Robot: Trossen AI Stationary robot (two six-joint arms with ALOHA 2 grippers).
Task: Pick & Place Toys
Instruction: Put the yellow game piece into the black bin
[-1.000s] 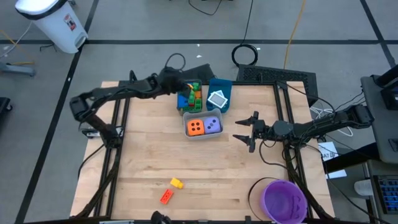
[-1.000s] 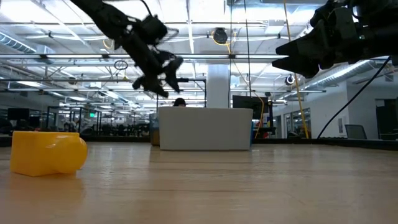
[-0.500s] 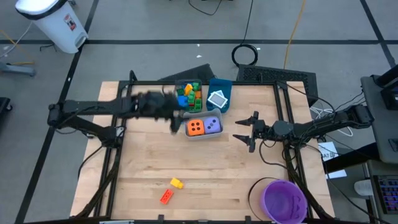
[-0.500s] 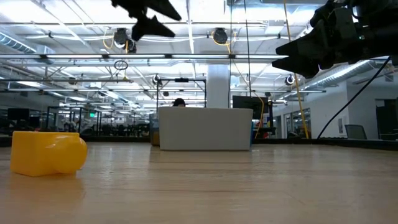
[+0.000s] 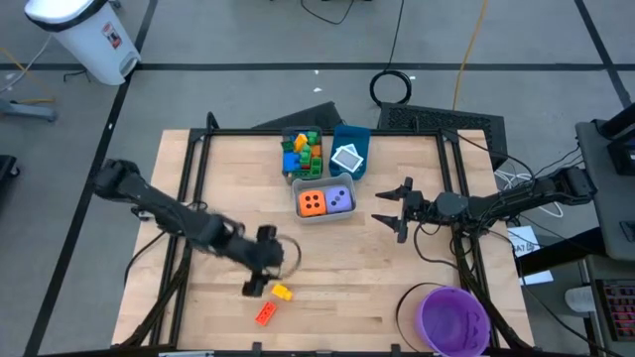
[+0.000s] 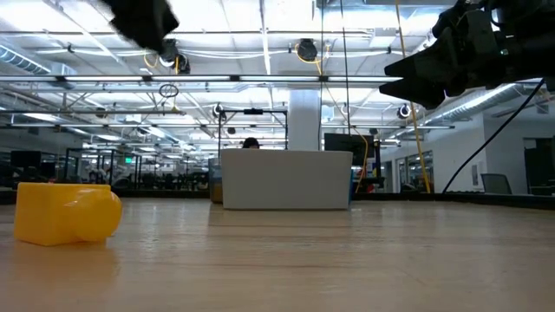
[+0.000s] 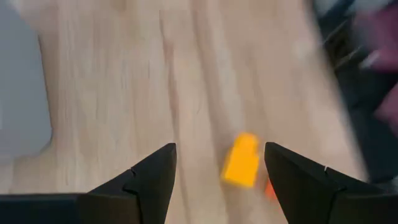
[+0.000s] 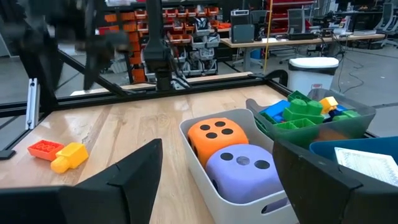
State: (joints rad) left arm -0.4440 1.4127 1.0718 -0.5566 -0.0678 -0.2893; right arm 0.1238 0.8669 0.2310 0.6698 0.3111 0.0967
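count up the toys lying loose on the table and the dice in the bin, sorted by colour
Yellow brick: 1
Red brick: 1
Orange die: 1
Purple die: 1
Total: 4
The bricks piled in the far bin overlap too much to count.

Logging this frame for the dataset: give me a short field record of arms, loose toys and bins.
left gripper: over the table's front half, beside the yellow brick, jaws open, empty
right gripper: waiting right of the dice bin, jaws open, empty
loose toys: yellow brick and red brick on the wooden table
dice bin: grey, holds orange die and purple die
brick bin: small bricks, mixed colours
blue bin: white-teal tile
purple bowl: front right corner
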